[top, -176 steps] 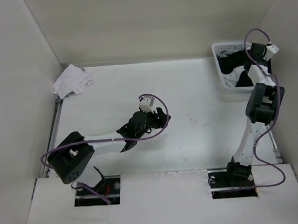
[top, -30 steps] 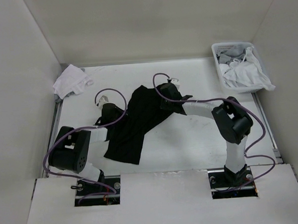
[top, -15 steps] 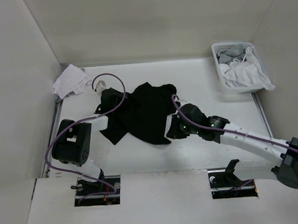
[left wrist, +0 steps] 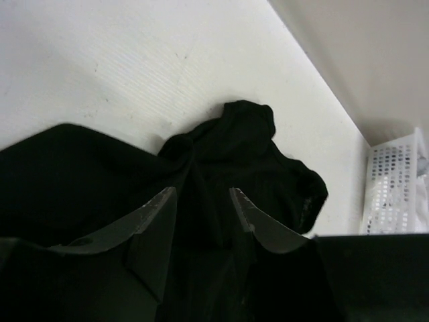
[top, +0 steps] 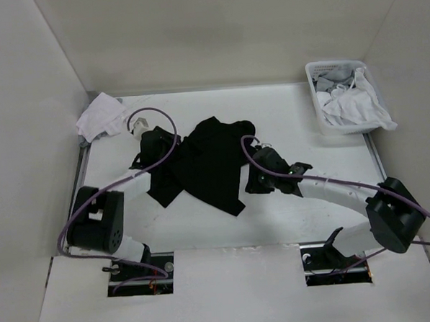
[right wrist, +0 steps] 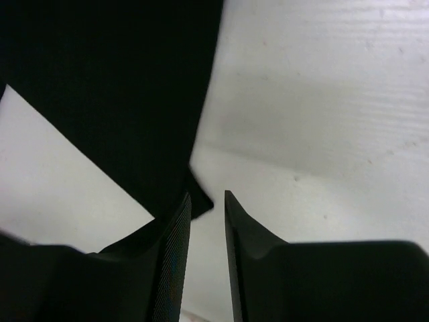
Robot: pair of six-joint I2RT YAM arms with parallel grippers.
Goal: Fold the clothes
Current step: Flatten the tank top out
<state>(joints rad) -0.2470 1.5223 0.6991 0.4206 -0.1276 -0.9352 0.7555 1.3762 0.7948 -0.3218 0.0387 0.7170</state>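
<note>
The black T-shirt lies crumpled on the white table, between both arms. My left gripper sits over its left edge. In the left wrist view that gripper stands open, with the black fabric spread under and beyond the fingers. My right gripper is at the shirt's right edge, low over the table. Seen from the right wrist, it is open by a narrow gap that shows bare table. A corner of the shirt lies just off the left fingertip.
A white plastic basket with white and grey garments stands at the back right, and also shows in the left wrist view. A small white cloth bundle lies in the back left corner. Walls enclose the table on three sides.
The right gripper carried the shirt's right side toward the near edge, then drew back a little. Both grippers went from shut on the shirt to open, and the shirt now lies loose.
</note>
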